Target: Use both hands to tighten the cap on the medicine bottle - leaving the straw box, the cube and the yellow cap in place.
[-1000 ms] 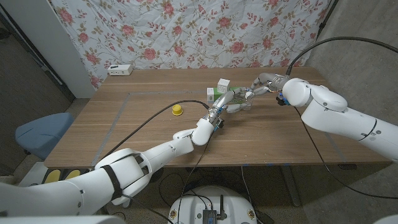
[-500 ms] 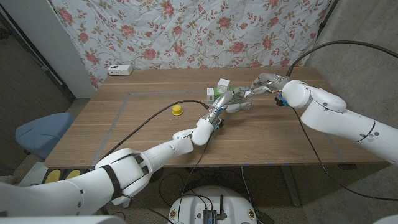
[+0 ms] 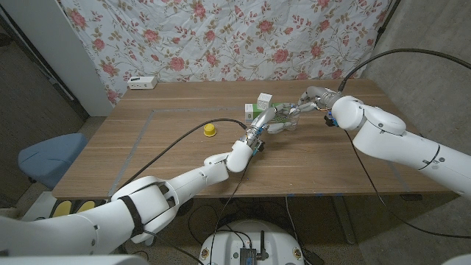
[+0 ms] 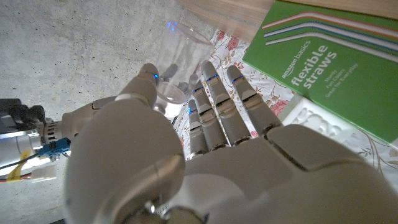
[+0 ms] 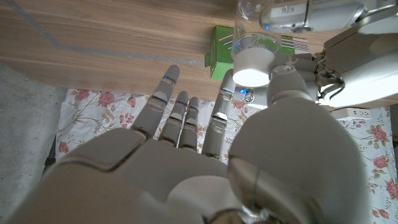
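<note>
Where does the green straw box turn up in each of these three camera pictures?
Head view: straw box stands at the table's middle, just left of the two meeting hands.
Left wrist view: straw box in the upper right corner.
Right wrist view: straw box behind the bottle.
Shared landmark: the clear medicine bottle.

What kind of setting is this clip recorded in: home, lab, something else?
Most likely a makeshift robot test space, not a home: a floral cloth backdrop hangs behind a plain wooden table, tape lines mark the tabletop, and cables trail across it.
</note>
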